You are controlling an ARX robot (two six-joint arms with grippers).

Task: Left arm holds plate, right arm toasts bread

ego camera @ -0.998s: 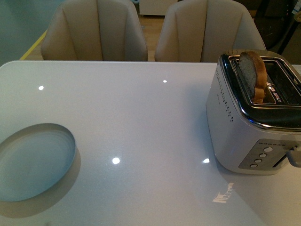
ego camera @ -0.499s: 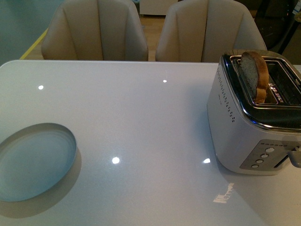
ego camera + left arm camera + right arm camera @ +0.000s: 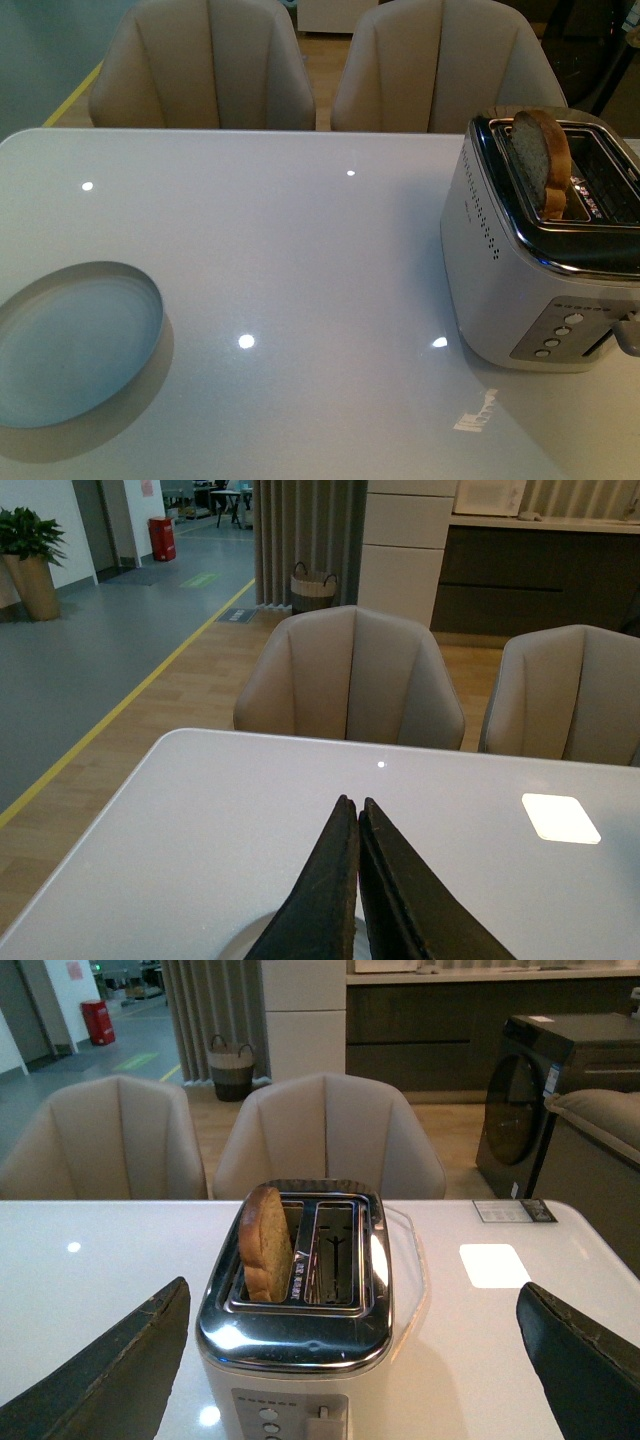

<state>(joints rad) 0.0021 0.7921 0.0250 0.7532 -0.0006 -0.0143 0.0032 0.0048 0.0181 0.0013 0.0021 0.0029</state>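
The pale blue-white plate (image 3: 72, 343) lies on the white table at the near left; no arm shows in the front view. A slice of brown bread (image 3: 541, 160) stands upright in the left slot of the silver toaster (image 3: 520, 290) at the right, sticking out of the top. In the left wrist view my left gripper (image 3: 353, 805) is shut and empty, and a sliver of the plate's rim (image 3: 240, 945) shows under it. In the right wrist view my right gripper (image 3: 360, 1335) is open wide, its fingers either side of the toaster (image 3: 300, 1350), with the bread (image 3: 266, 1243) in the slot.
Two beige chairs (image 3: 210, 65) (image 3: 440, 65) stand at the table's far edge. The toaster's lever (image 3: 322, 1422) and round buttons (image 3: 267, 1422) are on its near face. A small card (image 3: 514, 1211) lies on the table beyond the toaster.
The picture shifted a little between one second ago and half a second ago. The bread, the toaster and the plate have not visibly changed on the table.
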